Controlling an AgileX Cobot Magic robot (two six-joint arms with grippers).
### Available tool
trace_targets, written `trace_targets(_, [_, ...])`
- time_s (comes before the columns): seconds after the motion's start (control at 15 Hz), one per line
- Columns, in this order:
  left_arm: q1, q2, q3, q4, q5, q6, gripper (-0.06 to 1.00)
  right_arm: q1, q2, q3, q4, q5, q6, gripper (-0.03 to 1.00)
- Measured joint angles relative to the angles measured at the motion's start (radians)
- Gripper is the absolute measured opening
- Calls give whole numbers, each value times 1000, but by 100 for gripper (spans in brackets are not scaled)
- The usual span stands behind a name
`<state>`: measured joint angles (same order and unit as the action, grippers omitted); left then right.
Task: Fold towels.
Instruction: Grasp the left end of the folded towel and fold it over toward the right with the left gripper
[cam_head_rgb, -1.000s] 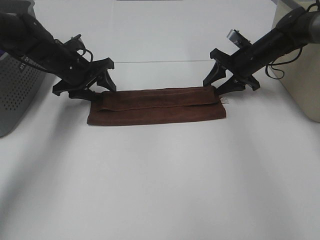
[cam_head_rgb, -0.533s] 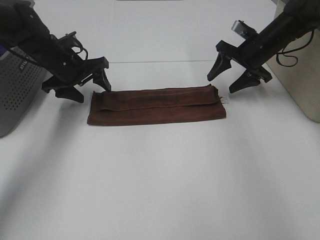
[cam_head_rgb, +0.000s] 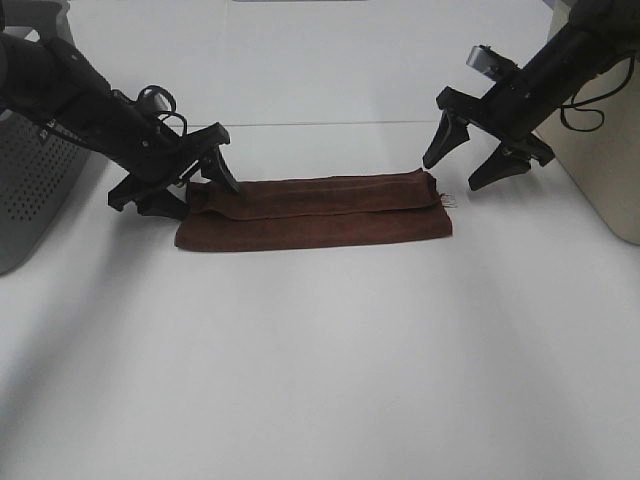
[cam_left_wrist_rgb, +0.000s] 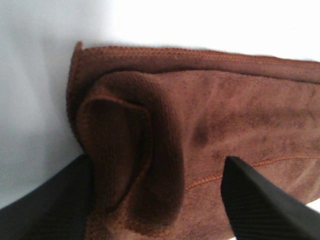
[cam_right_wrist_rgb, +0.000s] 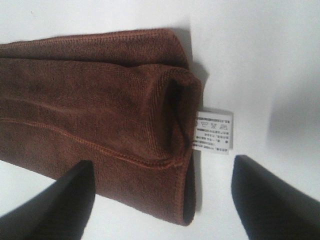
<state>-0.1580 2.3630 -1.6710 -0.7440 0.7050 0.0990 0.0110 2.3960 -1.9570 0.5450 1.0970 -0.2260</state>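
Observation:
The dark reddish-brown towel (cam_head_rgb: 315, 212) lies folded into a long strip across the middle of the white table (cam_head_rgb: 320, 360). My left gripper (cam_head_rgb: 200, 195) is low over its left end and open. In the left wrist view the rolled towel end (cam_left_wrist_rgb: 150, 150) sits between the wide-spread fingers (cam_left_wrist_rgb: 260, 205). My right gripper (cam_head_rgb: 452, 176) hangs open just above and behind the right end, touching nothing. The right wrist view shows that end (cam_right_wrist_rgb: 125, 110) with its white tag (cam_right_wrist_rgb: 214, 131) between the spread fingers (cam_right_wrist_rgb: 55, 205).
A grey perforated basket (cam_head_rgb: 30, 190) stands at the left edge, close behind the left arm. A beige box (cam_head_rgb: 600, 160) stands at the right edge behind the right arm. White tabletop stretches in front of the towel.
Both grippers lifted off the towel's ends and opened wider. The left one has since come back down to the left end; the right one stays raised.

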Motion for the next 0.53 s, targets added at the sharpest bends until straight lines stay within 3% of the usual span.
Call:
trace_targets(0.07, [0,5,0,-3,6,1,58,0,0,0,0,-1,0,72])
trace_targets(0.2, [0,10,1,36,12,-7,18,0,0,0,-2,-1,0,72])
trace_targets(0.27, [0,9,1,74,12,-9,5,0,0,0,-2,-1,0,72])
trace_targets(0.53, [0,-13,-16,247,63,-71,4,0,0,0,-2,-1,0,72])
